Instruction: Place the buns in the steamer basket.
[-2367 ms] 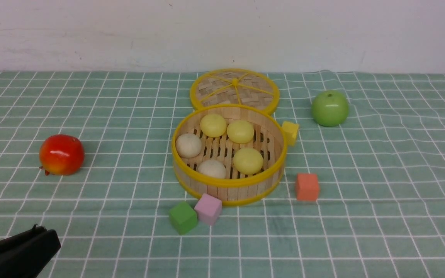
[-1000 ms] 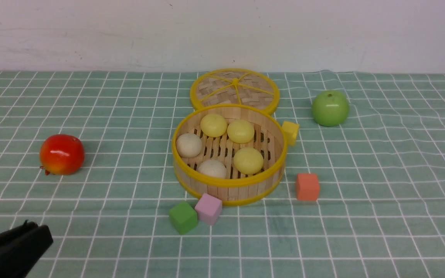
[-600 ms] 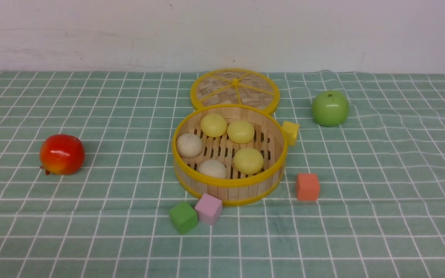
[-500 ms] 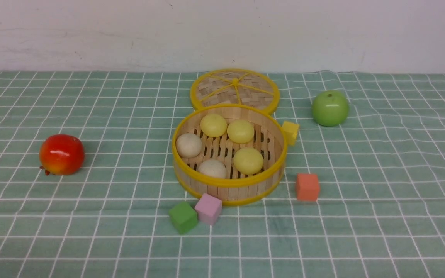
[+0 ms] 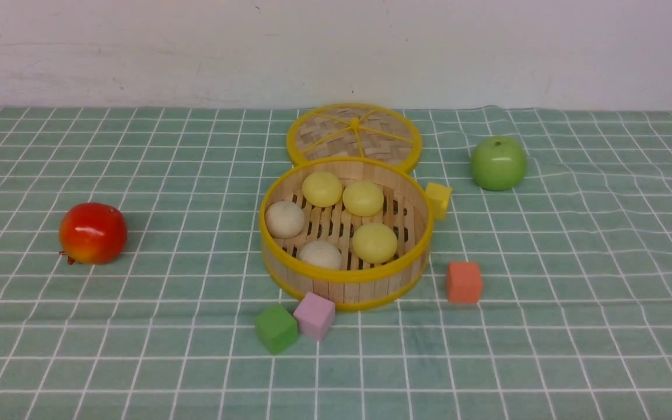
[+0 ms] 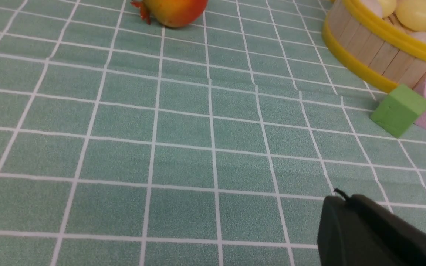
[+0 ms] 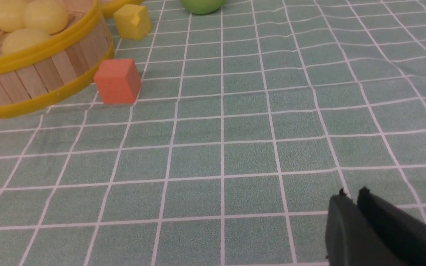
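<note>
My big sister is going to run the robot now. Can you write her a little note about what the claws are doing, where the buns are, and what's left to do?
Left gripper: jaws shut, holding nothing, low over the cloth, away from the basket.
Right gripper: jaws nearly together, holding nothing, also off to the side.
Buns: all five, three yellow buns and two white buns, sit inside the steamer basket.
Done: every bun is in the basket.
Left: nothing for the buns. The lid lies flat behind the basket.
</note>
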